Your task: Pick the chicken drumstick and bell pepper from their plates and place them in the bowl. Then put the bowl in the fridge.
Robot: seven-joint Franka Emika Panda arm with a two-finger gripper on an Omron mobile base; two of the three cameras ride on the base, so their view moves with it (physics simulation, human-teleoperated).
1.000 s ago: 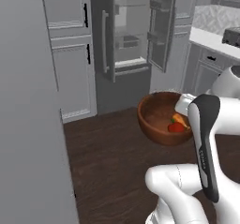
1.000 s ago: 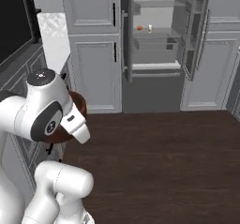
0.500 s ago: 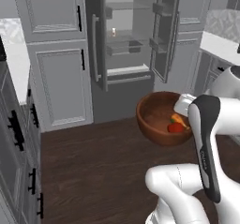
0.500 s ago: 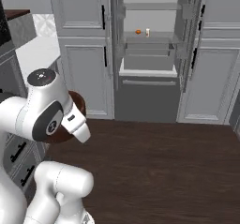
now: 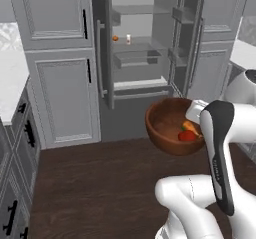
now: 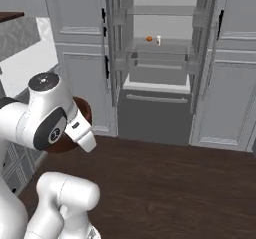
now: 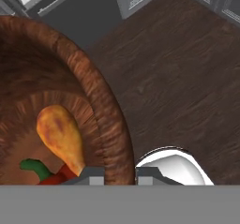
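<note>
Up close, gripper (image 7: 113,174) clamped on rim of grainy reddish-brown wooden bowl (image 5: 170,128), held above dark plank floor (image 5: 95,188). Glossy orange-brown chicken drumstick (image 7: 61,136) and red bell pepper (image 5: 187,136) lie inside. Far ahead, grey fridge (image 5: 145,48) stands open between panelled grey cabinets (image 5: 60,63).

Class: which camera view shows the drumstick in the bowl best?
The hand view: the drumstick lies large and close inside the bowl. The left base view shows it small beside the pepper. In the right base view the arm hides the bowl's inside.
</note>
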